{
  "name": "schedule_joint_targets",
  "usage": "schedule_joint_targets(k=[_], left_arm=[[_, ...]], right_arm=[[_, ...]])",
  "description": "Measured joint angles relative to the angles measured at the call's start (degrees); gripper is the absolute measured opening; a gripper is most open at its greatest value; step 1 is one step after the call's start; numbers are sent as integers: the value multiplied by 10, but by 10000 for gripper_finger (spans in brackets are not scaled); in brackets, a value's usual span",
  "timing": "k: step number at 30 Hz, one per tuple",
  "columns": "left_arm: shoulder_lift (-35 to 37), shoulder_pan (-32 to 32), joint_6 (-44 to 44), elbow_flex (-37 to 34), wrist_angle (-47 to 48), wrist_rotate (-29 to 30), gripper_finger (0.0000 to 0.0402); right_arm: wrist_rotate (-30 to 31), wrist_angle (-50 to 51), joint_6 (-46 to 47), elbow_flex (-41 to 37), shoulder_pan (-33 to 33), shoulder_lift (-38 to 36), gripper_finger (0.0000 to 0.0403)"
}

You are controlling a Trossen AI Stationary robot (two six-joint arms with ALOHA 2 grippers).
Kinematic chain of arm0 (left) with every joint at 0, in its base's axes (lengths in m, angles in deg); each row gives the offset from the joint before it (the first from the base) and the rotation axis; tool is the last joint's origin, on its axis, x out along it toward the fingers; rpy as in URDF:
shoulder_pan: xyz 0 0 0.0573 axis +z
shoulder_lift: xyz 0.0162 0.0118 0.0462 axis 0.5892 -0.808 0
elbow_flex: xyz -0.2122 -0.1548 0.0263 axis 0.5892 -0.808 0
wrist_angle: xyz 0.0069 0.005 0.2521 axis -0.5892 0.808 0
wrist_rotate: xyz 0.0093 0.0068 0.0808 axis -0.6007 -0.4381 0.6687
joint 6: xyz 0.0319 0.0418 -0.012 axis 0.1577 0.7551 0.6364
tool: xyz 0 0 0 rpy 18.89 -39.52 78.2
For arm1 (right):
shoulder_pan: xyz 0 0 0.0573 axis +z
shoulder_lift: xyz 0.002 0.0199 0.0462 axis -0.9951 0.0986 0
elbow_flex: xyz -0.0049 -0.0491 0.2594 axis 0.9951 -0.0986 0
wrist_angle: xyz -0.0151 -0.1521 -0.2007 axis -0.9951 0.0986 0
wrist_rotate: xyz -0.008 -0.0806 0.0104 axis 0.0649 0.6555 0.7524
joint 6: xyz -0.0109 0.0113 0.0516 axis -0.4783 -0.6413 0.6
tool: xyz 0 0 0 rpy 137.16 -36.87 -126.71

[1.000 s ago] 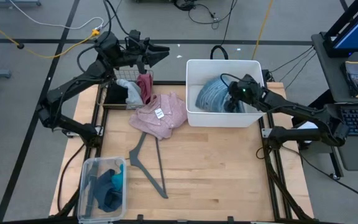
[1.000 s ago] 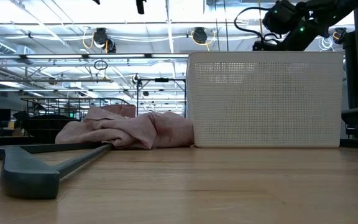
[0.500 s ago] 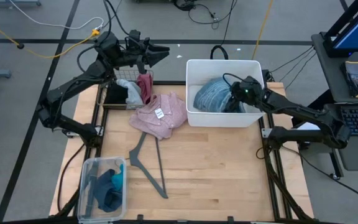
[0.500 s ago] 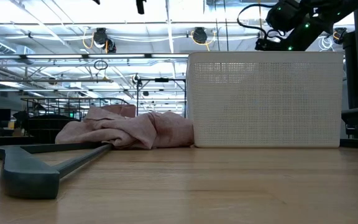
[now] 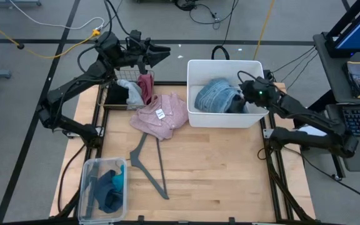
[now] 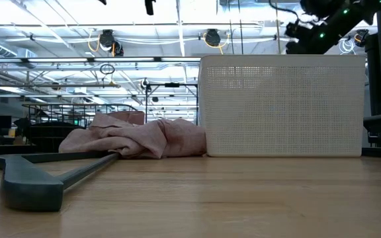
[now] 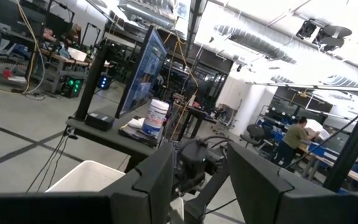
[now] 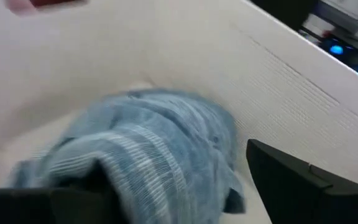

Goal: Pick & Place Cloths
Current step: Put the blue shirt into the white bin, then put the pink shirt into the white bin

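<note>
A blue striped cloth (image 5: 216,95) (image 8: 142,137) lies bunched in the white bin (image 5: 224,62). My right gripper (image 5: 245,95) (image 8: 160,183) hovers open at the bin's right side, fingers apart over the cloth's near part. A pink shirt with a white tag (image 5: 166,114) (image 6: 137,139) lies on the table left of the bin. Maroon, grey and black cloths (image 5: 137,89) fill a wire basket (image 5: 112,99). Teal and dark blue pieces (image 5: 110,187) sit in a clear box. My left gripper (image 5: 160,52) (image 7: 201,186) waits open, raised above the basket's far side.
A thin grey hanger (image 5: 147,164) (image 6: 45,175) lies flat on the wood in the middle. The clear box (image 5: 85,187) stands at the near left corner. The bin's tall perforated wall (image 6: 283,106) blocks the low view of its inside. Bare wood shows at the near right.
My right gripper has shifted toward the bin's right wall and risen a little, rolling slightly. The blue striped cloth stays behind in the bin and has spread slightly toward the bin's left side.
</note>
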Motion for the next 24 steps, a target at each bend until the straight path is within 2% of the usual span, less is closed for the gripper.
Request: schedule_joint_targets(k=[4, 14, 20, 24], left_arm=[[0, 0, -2, 0, 0, 0, 154], [0, 0, -11, 0, 0, 0, 154], [0, 0, -12, 0, 0, 0, 154], [0, 0, -13, 0, 0, 0, 154]], right_arm=[[-54, -7, 23, 0, 0, -31, 253], [-76, -12, 79, 0, 0, -89, 251], [-103, 64, 114, 0, 0, -87, 251], [-102, 50, 135, 0, 0, -91, 251]])
